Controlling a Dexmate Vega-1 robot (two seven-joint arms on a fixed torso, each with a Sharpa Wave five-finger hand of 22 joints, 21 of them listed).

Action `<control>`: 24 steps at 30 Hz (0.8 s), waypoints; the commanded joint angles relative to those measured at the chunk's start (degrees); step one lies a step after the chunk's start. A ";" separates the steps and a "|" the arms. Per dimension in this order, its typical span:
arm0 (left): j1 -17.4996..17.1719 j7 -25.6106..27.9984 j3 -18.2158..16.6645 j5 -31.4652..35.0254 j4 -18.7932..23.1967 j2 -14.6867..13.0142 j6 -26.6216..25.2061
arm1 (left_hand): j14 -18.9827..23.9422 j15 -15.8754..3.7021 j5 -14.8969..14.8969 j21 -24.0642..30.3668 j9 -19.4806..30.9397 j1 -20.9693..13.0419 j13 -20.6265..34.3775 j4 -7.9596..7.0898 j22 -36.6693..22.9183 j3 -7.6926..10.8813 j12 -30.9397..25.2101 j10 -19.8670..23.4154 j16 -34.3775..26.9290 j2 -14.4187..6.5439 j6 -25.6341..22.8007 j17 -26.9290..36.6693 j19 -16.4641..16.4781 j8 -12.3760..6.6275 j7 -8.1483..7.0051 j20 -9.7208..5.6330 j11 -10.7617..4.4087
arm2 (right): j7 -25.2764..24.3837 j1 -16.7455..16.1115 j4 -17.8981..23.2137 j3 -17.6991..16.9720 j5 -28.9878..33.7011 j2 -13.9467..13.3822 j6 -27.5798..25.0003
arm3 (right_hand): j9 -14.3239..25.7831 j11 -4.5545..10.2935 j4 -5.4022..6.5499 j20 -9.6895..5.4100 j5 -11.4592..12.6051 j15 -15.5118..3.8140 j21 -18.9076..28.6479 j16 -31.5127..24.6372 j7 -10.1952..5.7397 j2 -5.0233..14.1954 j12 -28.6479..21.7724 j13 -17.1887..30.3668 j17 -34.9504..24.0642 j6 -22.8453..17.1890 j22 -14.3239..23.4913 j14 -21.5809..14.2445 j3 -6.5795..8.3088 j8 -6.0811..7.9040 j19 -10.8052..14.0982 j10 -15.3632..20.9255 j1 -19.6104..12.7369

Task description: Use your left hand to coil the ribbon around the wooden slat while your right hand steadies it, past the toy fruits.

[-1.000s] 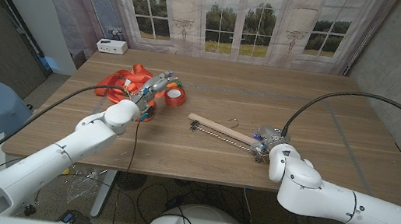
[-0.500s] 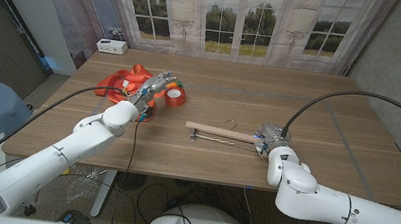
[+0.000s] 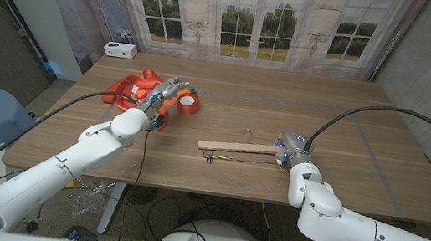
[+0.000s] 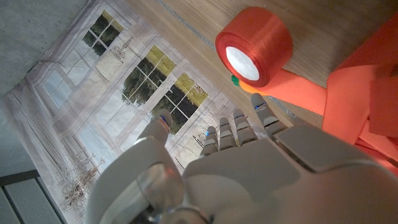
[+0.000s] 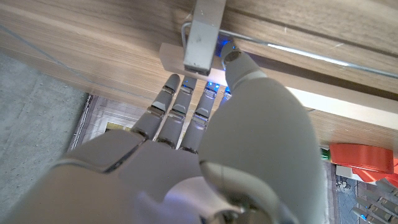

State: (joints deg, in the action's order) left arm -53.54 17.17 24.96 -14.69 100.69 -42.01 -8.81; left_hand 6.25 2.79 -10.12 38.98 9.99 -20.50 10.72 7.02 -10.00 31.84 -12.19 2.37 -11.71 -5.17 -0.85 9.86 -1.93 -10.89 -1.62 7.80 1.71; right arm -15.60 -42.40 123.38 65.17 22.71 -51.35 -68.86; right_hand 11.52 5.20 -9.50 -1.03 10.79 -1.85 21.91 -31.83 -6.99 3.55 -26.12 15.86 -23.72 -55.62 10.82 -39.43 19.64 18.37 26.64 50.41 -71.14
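- The pale wooden slat [image 3: 237, 147] lies flat on the brown wooden table [image 3: 366, 133], roughly at its middle, with a thin metal wire bar [image 3: 232, 156] running along its near side; it looks like a clothes-hanger bar.
- At the slat's right end the right hand [image 3: 289, 148] has its fingers on the wood; the right wrist view shows them [image 5: 239, 62] reaching over a metal clip [image 5: 202, 34], but whether they truly clamp the slat I cannot tell.
- Just behind and to the left of the slat sits the orange satin ribbon roll [image 3: 188, 103], white at its core, with loose orange ribbon [image 3: 131, 90] heaped beyond it.
- The left hand [image 3: 164, 96] hovers beside the roll, fingers [image 4: 233, 134] extended toward it and gripping nothing.
- A small green-and-orange toy piece [image 4: 239, 84] peeks out under the roll.
- To do this step well, I judge the left hand should pinch a free ribbon end rather than the roll, then carry it to the slat while the right hand presses down firmly.
- No brand, label or writing is readable.
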 commanded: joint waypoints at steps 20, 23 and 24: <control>14.24 9.67 15.19 19.15 9.52 4.85 -51.22 | 9.59 -2.96 0.19 0.85 0.47 -9.25 0.81 3.55 -0.43 -0.37 -2.10 7.57 -1.75 4.12 -8.43 0.59 10.15 -1.36 1.00 1.50 -0.39 | -16.33 -16.96 -3.93 -20.59 0.02 4.99 15.49 | 0.59 -0.33 0.08 -0.49 0.15 -11.70 1.06 0.12 1.86 3.79 -4.56 4.74 -4.09 -5.57 0.30 -2.27 -1.08 -0.41 1.13 5.16 -5.24; 15.62 8.87 16.18 18.98 8.80 5.40 -52.69 | 9.91 -2.72 0.17 0.98 0.49 -9.68 0.83 3.51 -0.41 -0.53 -1.98 7.46 -1.77 4.51 -8.45 0.60 10.90 -1.26 1.21 1.75 -0.27 | -17.52 -17.88 -3.88 -21.86 0.31 5.34 16.95 | 0.61 -0.36 0.10 -0.48 0.14 -11.70 1.11 0.16 1.88 3.81 -4.71 4.85 -4.15 -5.60 0.31 -2.30 -1.18 -0.44 1.15 5.23 -5.32; 16.18 8.67 16.68 19.04 8.47 5.60 -53.20 | 9.89 -2.67 0.17 0.96 0.49 -9.79 0.84 3.50 -0.41 -0.59 -1.95 7.42 -1.74 4.63 -8.45 0.60 10.95 -1.23 1.37 1.78 -0.13 | -17.90 -18.17 -3.82 -22.28 0.42 5.47 17.42 | 0.61 -0.35 0.11 -0.52 0.14 -11.70 1.13 0.16 1.87 3.82 -4.74 4.88 -4.17 -5.61 0.31 -2.32 -1.20 -0.44 1.18 5.21 -5.34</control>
State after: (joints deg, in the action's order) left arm -43.20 26.43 36.42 1.36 109.97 -39.00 -49.84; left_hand 15.42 0.13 -10.12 39.65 10.29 -29.44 11.35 10.53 -10.28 31.41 -13.87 9.27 -13.14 -0.64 -9.02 10.29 8.39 -12.09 -0.60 9.51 1.34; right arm -28.41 -55.76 120.05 49.44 22.84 -47.45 -57.56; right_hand 11.53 5.20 -9.47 -1.64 10.41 -4.14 22.56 -31.84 -6.35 2.49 -29.78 15.86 -27.56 -56.83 10.80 -41.64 18.72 17.63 27.24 50.59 -72.20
